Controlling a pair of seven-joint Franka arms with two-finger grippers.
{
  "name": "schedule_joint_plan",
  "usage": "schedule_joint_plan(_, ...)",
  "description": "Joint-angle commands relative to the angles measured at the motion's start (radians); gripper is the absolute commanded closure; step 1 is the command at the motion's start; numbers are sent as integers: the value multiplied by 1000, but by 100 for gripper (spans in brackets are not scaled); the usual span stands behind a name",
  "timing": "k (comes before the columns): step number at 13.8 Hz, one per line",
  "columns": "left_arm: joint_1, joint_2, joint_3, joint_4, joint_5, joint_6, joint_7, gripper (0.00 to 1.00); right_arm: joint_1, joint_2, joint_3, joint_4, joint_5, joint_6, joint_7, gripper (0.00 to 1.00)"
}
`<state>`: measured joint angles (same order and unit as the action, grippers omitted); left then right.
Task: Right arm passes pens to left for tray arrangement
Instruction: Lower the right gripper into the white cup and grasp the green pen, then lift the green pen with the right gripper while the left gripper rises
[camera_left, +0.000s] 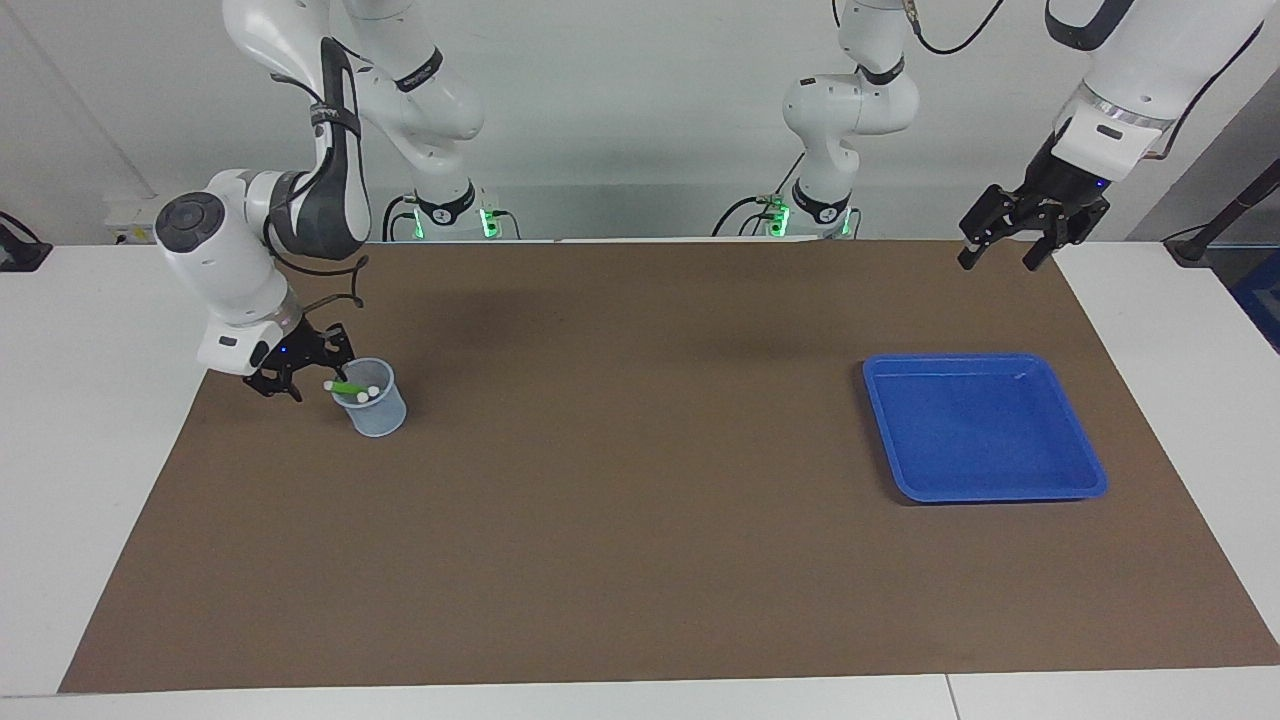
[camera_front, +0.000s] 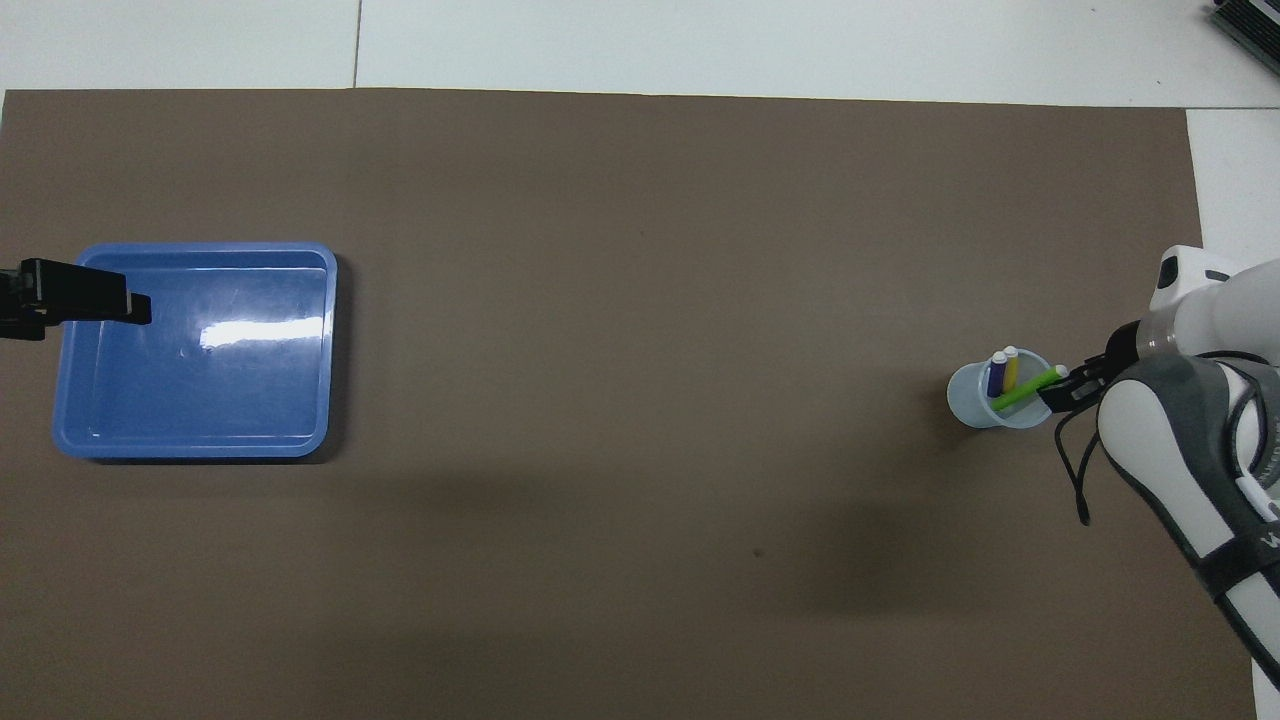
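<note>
Taking the overhead view as a clock face with twelve farthest from the robots, the white bench (camera_left: 100, 450) carries a brown mat (camera_left: 640, 520) that covers nearly all of it. The right arm (camera_left: 225, 270) is bent low over the three o'clock end of the mat, and the left arm (camera_left: 1110, 120) is held high over the nine o'clock end. The blue tray (camera_left: 980, 430) lies flat on the mat at nine o'clock with nothing in it, well apart from everything else. The left hand (camera_left: 998, 262) hangs in the air over the mat's nine o'clock end, its fingers spread wide and holding nothing; seen from above, one finger crosses the tray's rim at the tray's own nine o'clock side. The right hand (camera_left: 283, 378) is down at the three o'clock side of a small translucent cup (camera_left: 378, 415), which stands upright on the mat at three o'clock. All three pens are in that cup. The green pen (camera_left: 350, 386) leans out over the rim toward two o'clock, and its pale tip is right at the right hand; whether that hand has closed on it I cannot tell. The purple pen (camera_front: 994, 380) and the yellow pen (camera_front: 1009, 371) stand side by side against the cup's twelve o'clock wall, pale tips up.
</note>
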<state>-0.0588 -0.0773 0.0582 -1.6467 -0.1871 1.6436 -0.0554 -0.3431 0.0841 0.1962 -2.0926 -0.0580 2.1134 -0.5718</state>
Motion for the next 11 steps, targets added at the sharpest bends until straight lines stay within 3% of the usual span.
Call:
schedule_joint_plan(1,-9,-44,2,-67,-63,21,-70,0,3,-6,9,5,24,-55,114,31)
schedule_joint_plan(8,-45,-153,-12,-313,-253,252,-119,0,4,12,9,63,89,-78,154,33)
schedule_joint_plan(11,-79,-162,-17,-357,-322,309,-164,0,6,20,9,68,89,-34,158,33)
